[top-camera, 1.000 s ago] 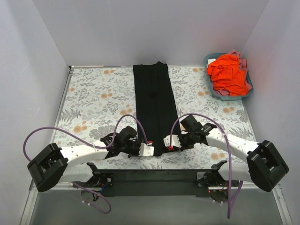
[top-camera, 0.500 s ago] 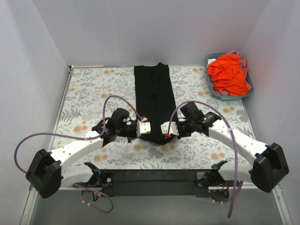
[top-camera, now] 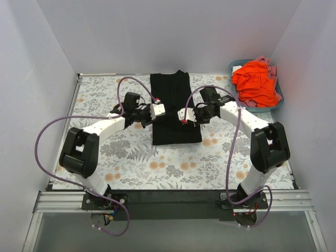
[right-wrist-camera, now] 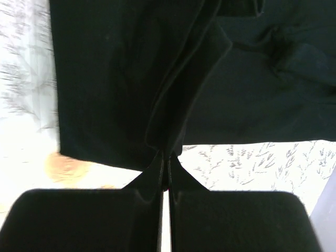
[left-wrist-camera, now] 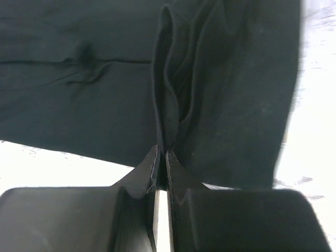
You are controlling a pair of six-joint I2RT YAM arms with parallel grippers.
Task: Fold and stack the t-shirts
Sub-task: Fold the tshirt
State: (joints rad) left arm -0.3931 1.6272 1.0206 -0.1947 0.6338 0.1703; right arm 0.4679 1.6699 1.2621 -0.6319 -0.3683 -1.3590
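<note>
The black t-shirt lies as a narrow strip on the flowered counter, a little toward 12 o'clock from its centre, its long side running from 12 to 6 o'clock. The left pincer and the right pincer meet over the middle of the strip, one from 9 o'clock and one from 3 o'clock. Each wrist view shows the jaws pressed together on a raised ridge of black cloth, so both are closed on the shirt. I judge they hold one edge at two matching places so that it stays level and the fold at 6 o'clock comes out straight. The orange-red shirt and some pink cloth wait in the teal basket at 2 o'clock, well apart, out of the way of the folding
</note>
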